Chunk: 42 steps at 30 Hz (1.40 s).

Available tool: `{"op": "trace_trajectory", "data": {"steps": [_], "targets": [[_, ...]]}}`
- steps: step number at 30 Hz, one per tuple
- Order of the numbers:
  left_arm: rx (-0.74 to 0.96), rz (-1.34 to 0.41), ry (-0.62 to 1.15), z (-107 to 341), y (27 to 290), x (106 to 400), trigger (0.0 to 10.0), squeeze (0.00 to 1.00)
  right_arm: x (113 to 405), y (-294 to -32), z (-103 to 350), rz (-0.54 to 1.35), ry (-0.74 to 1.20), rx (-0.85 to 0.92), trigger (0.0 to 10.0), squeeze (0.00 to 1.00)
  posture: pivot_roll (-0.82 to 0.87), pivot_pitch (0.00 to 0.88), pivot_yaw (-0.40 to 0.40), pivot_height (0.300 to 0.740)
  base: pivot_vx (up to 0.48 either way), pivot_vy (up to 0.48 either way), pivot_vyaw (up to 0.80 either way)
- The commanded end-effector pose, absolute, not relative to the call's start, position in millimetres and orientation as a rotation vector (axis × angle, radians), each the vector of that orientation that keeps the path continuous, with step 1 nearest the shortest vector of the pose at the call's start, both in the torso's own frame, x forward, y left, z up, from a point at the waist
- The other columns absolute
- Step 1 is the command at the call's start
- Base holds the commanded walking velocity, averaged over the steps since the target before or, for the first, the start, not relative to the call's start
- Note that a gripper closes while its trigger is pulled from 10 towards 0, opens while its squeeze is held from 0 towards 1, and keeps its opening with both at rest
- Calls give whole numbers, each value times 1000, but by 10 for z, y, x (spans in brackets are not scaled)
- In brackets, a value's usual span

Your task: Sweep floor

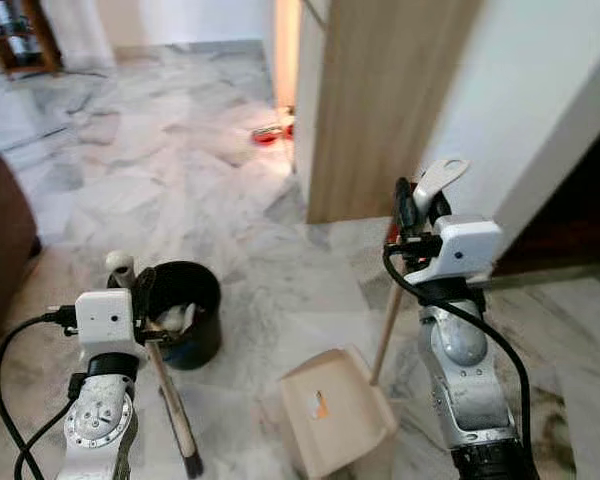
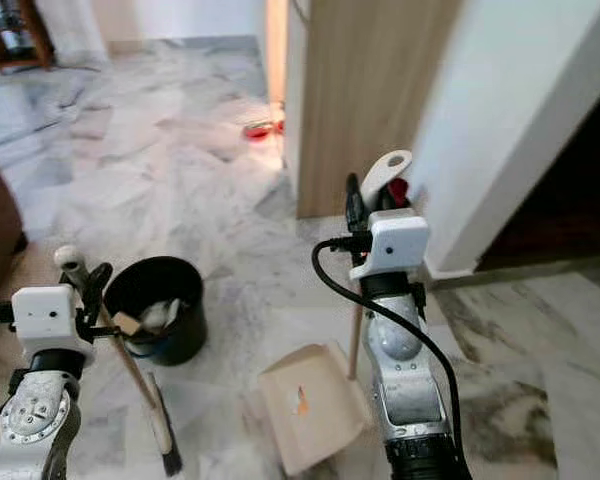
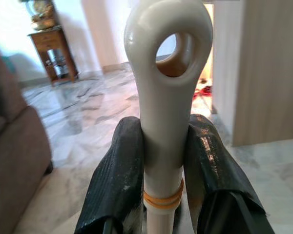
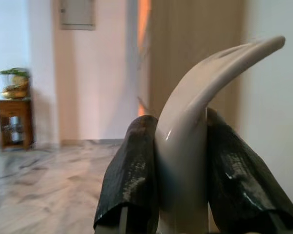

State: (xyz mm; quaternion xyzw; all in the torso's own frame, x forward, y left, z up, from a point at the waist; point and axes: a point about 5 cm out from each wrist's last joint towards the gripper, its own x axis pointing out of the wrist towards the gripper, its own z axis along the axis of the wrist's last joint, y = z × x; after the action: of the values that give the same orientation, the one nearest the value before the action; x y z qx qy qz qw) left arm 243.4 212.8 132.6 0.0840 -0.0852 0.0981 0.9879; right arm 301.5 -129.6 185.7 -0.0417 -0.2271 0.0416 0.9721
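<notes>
The left tool (image 3: pixel 161 161) clamps the broom (image 1: pixel 170 385) handle, bristles on the floor (image 1: pixel 180 170) beside the black bin (image 1: pixel 185 310), while the right tool (image 4: pixel 180 161) grips the dustpan (image 1: pixel 335 410) handle, pan resting flat ahead, probably to receive sweepings.

Home interior, marble floor (image 1: pixel 180 170), brown sofa (image 3: pixel 14 161), wooden side table (image 3: pixel 51 53), wood-panelled wall (image 1: pixel 380 100)

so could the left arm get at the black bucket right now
Probably not: the left pincer is shut on the cream broom handle, though the round black plastic bucket stands right beside it on the floor.
</notes>
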Motion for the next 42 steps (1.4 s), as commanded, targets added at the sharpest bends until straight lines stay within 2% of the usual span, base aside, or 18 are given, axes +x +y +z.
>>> {"op": "trace_trajectory", "data": {"steps": [1,11,31,35,42], "targets": [[182,187,-211,1385,2094,2437,10000,0,2994,-1335,1928,73,-492,-101,10000,0,2,59,-14,740,0,0,-800],[188,185,-211,1388,2096,2431,10000,0,2999,-1335,1939,72,-497,-105,10000,0,1,48,-14,740,0,0,-800],[198,195,-215,1409,2121,2458,10000,0,3027,-1324,1974,64,-498,-102,10000,0,-2,92,-17,740,0,0,-800],[188,194,-215,1408,2117,2464,10000,0,3028,-1329,1974,62,-496,-103,10000,0,-2,97,-16,740,0,-368,-800],[186,196,-215,1408,2118,2461,10000,0,3030,-1327,1971,62,-494,-102,10000,0,1,97,-17,740,0,0,-800]]}}
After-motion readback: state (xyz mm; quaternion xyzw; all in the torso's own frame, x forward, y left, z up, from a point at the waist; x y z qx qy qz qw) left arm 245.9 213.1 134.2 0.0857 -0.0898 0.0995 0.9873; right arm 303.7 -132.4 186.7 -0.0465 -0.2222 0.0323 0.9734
